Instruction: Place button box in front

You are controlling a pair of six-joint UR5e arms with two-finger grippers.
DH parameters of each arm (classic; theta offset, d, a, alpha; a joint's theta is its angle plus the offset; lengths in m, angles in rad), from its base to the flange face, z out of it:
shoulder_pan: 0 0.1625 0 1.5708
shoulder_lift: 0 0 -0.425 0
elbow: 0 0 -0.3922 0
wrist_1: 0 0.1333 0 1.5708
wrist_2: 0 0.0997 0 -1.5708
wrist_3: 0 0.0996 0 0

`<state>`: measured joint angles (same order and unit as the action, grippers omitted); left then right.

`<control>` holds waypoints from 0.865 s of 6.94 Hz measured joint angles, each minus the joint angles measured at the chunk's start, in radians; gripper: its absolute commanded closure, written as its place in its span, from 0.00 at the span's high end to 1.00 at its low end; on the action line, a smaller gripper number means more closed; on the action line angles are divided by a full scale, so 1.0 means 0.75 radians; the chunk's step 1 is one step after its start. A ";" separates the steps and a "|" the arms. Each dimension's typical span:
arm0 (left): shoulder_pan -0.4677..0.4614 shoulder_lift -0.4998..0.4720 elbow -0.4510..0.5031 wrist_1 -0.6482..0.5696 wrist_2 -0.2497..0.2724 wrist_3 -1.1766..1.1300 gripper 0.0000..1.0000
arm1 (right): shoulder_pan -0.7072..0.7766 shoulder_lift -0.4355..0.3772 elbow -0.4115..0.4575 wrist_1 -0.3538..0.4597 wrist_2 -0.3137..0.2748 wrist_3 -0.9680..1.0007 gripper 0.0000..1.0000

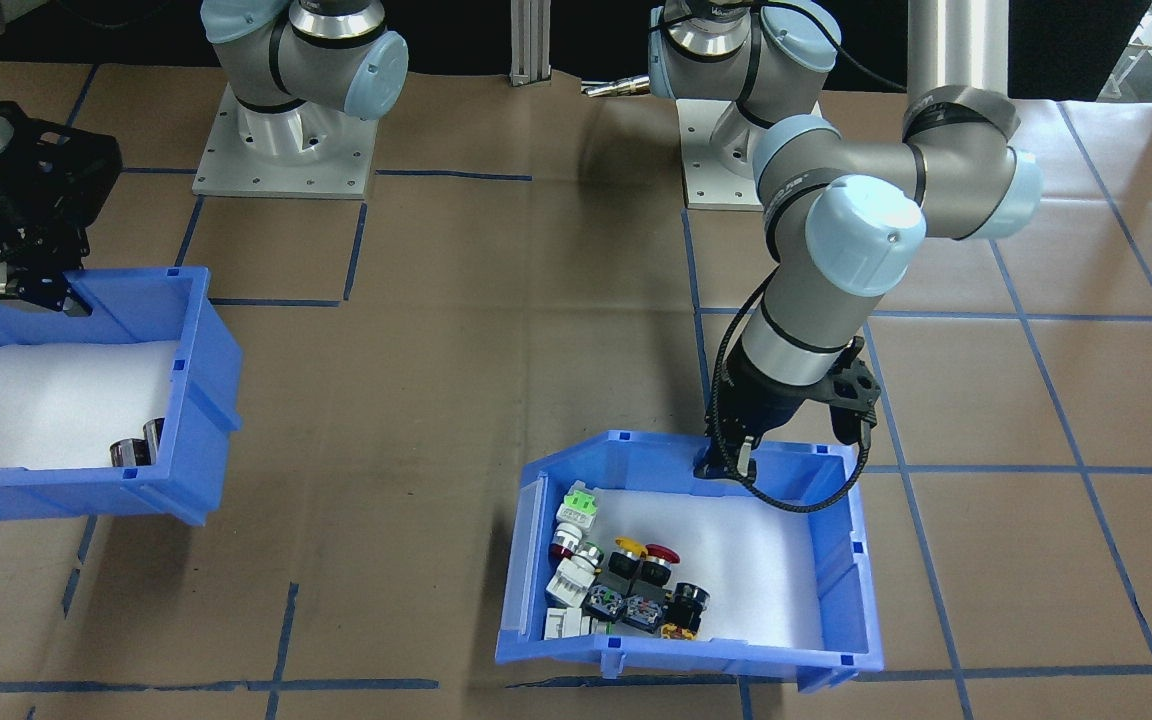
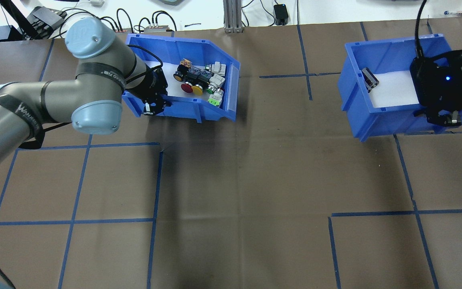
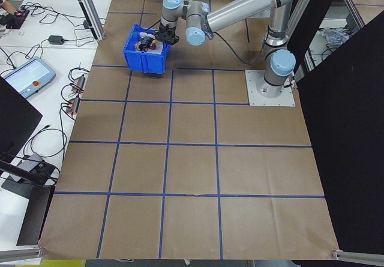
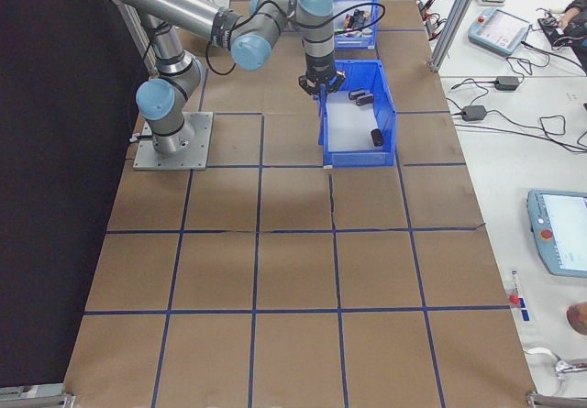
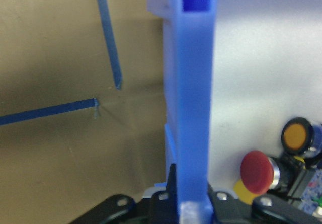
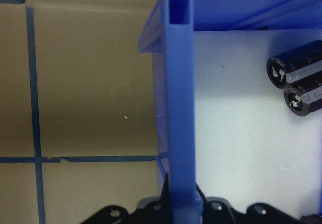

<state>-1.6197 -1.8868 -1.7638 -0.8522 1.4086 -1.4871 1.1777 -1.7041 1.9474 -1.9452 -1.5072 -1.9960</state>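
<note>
The button box (image 1: 841, 560) was a blue bin with a white floor and one low, slanted side. Red, yellow, green, white and black buttons (image 1: 626, 590) sat bunched inside. It stood near the table's (image 1: 536, 400) far edge from the robot. The left gripper (image 1: 726, 465) pinched its back wall. The right gripper (image 1: 31, 290) pinched the other blue bin's (image 1: 201, 400) wall, which hid the fingertips.

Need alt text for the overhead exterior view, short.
Left gripper clamps the near wall of the button box, which sits far-left on the brown papered table. At far right, the right gripper grips a second blue bin holding black cylinders.
</note>
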 measured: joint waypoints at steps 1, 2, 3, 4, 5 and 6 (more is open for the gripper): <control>-0.066 -0.072 0.077 0.002 -0.001 -0.082 0.02 | -0.026 -0.022 0.031 -0.001 0.025 -0.026 0.00; -0.124 -0.145 0.155 0.009 -0.002 -0.164 0.03 | -0.040 -0.029 0.042 -0.002 0.035 -0.037 0.00; -0.180 -0.219 0.244 0.013 -0.001 -0.241 0.14 | -0.044 -0.032 0.045 -0.003 0.036 -0.038 0.00; -0.230 -0.293 0.343 0.013 0.004 -0.301 0.74 | -0.044 -0.034 0.045 -0.003 0.032 -0.034 0.00; -0.262 -0.347 0.409 0.012 0.009 -0.322 0.95 | -0.045 -0.035 0.045 -0.003 0.029 -0.029 0.00; -0.279 -0.367 0.428 0.011 0.008 -0.319 0.97 | -0.045 -0.037 0.044 -0.004 0.026 -0.026 0.00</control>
<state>-1.8292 -2.1617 -1.4426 -0.8440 1.4144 -1.7266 1.1443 -1.7317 1.9807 -1.9480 -1.4875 -2.0157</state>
